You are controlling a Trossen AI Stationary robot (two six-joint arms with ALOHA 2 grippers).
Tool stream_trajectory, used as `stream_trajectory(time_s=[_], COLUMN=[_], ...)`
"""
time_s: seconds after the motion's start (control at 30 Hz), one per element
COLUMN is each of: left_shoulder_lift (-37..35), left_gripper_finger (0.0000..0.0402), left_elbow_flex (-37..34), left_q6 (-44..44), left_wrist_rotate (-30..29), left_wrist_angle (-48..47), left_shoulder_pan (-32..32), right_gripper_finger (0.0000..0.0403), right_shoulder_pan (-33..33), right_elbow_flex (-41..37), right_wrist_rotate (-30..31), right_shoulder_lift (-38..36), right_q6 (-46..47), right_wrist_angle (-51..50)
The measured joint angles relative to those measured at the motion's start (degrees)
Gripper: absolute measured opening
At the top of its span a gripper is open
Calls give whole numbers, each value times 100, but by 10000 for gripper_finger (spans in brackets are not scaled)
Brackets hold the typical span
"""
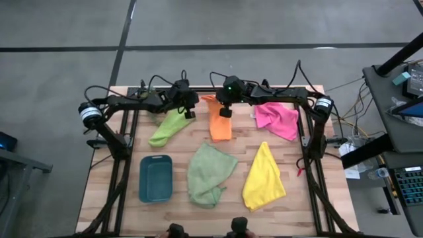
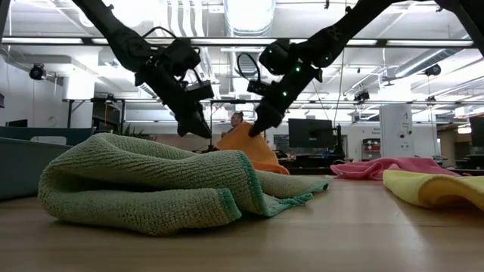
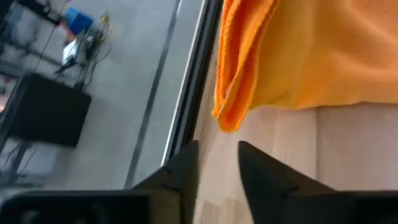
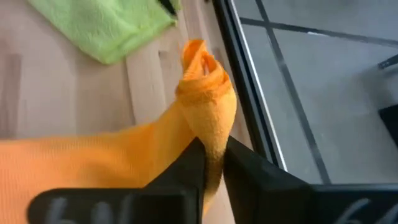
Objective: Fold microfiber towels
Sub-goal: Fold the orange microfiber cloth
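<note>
Right up close, the pale sage green towel (image 2: 162,189) is lying bunched on the wooden table (image 1: 310,198), with the yellow towel (image 1: 264,178) beside it and the teal tray (image 1: 156,178) on its other side. Farther back, the orange towel (image 1: 220,119) is sitting in the middle, and the right gripper (image 4: 211,158) is pinching one corner of it up off the wood. The left gripper (image 3: 217,165) is hanging just beside the orange towel, its fingers a little apart, holding nothing. The lime green towel (image 1: 170,127) and the pink towel (image 1: 277,118) are lying at the back sides.
</note>
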Motion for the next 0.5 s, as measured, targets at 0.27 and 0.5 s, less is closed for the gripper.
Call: stream_trajectory(time_s=[0.27, 0.5], left_shoulder_lift=[-74, -157], left_gripper_finger=[174, 175], left_elbow_flex=[24, 28], left_q6=[-517, -882], left_wrist_rotate=[-133, 362], left_wrist_angle=[32, 86], left_shoulder_pan=[-90, -513], right_gripper_finger=[102, 125], right_shoulder_pan=[-340, -511], right_elbow_flex=[1, 3], right_wrist_rotate=[-12, -64], right_shoulder_lift=[-12, -93], right_q6=[393, 452], right_wrist_angle=[4, -276])
